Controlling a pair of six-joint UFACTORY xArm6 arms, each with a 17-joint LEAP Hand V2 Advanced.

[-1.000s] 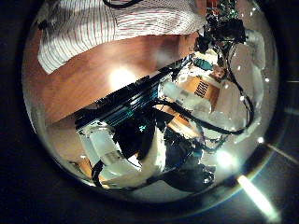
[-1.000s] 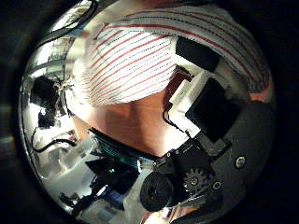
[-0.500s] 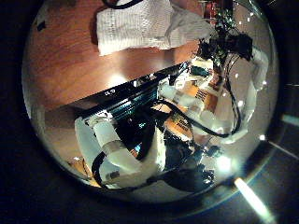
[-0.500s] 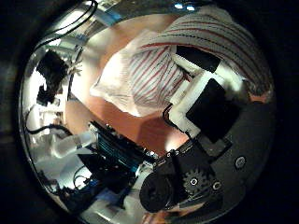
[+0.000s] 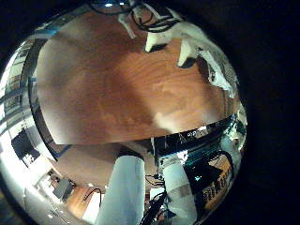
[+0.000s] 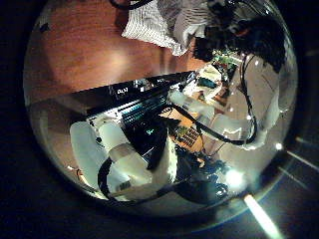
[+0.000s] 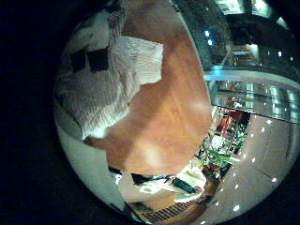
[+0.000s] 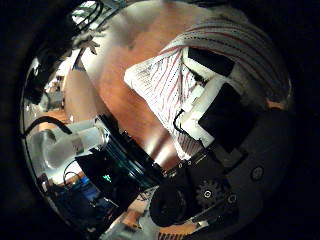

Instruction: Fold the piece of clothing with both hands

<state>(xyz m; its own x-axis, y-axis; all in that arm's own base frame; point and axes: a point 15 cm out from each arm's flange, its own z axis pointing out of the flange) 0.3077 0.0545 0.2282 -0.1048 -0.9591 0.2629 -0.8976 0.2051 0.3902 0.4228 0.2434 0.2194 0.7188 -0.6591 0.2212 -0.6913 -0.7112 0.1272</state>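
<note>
The striped piece of clothing lies bunched and partly folded on the wooden table. My right hand is right on it, with fingers curled into the cloth, which drapes over them. The right little finger side palm view shows the clothing close up with dark fingertips pressed on it. My left hand hangs over bare table, away from the clothing, fingers spread and holding nothing. Its straight fingers show over bare wood. In the left thumb side palm view the clothing lies far off with a hand on it.
The table edge runs close by, with a rack of equipment beyond it. A white arm stands near the table's side. Bare wood spreads under the left hand.
The clothing has been gathered from a wide spread into a smaller folded bundle at the right hand. It has moved away from the left hand, and it now looks small and distant.
</note>
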